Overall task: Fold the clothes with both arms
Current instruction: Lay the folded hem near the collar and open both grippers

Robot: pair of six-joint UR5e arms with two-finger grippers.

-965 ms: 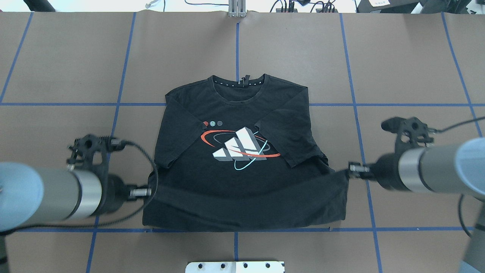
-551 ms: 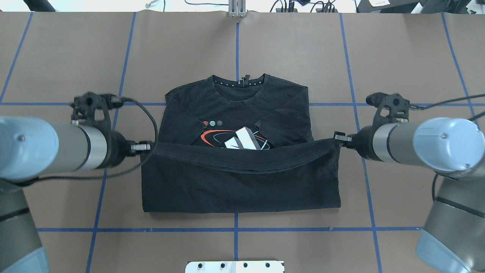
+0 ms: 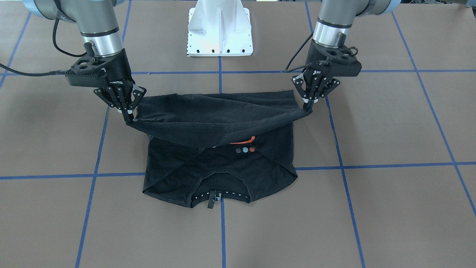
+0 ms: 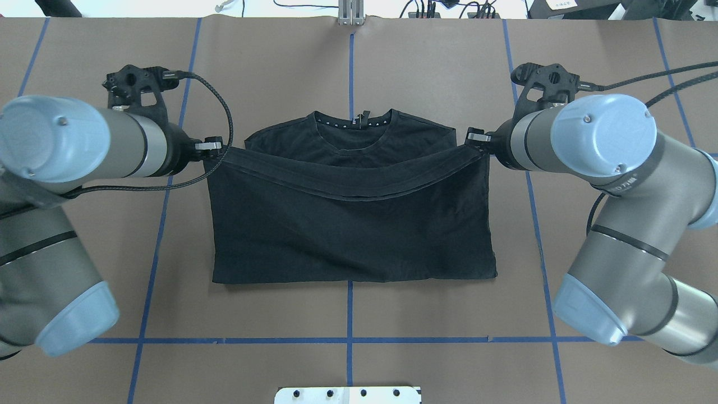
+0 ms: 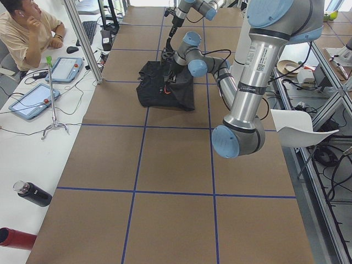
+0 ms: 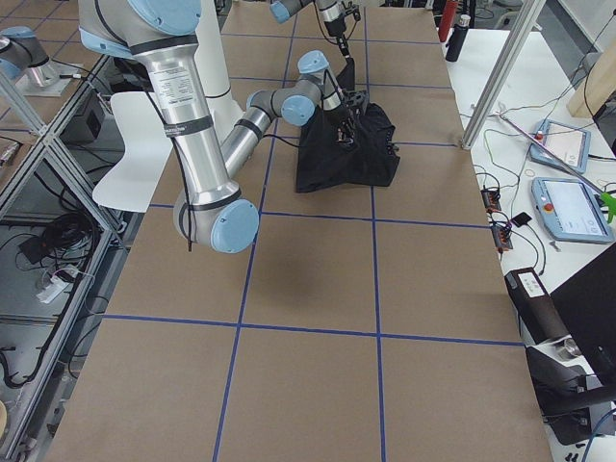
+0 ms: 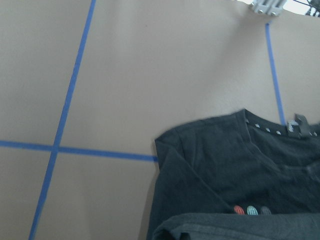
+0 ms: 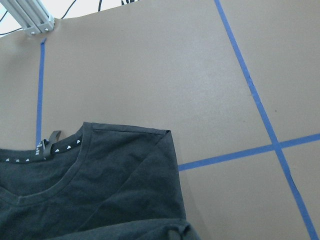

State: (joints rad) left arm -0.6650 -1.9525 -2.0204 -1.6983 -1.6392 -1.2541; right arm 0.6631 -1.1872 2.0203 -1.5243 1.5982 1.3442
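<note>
– At the hem corners, what are the hands doing?
– Robot's left hand [image 3: 308,106] is clamping narrow on one hem corner of the black T-shirt [image 4: 348,235], and the right hand [image 3: 128,113] is doing the same on the other corner. Both are holding the hem lifted off the bench [image 4: 392,73], stretched between them and sagging a bit mid-span.
– Why that way?
– Looks like a bottom-to-top fold. The hem is hanging just short of the collar [image 4: 352,120], so the lower half is draping over the print [image 3: 243,141], and only a red sliver is showing. Matching corner grips are making for a straight fold edge, I'm guessing.
– Where's the shirt sitting?
– Mid-bench, collar pointing away from the pedestal [image 3: 219,33], sleeves lying tucked inward.
– Counts?
– Two arms, two hands, one shirt, three small logo dots [image 3: 245,150].
</note>
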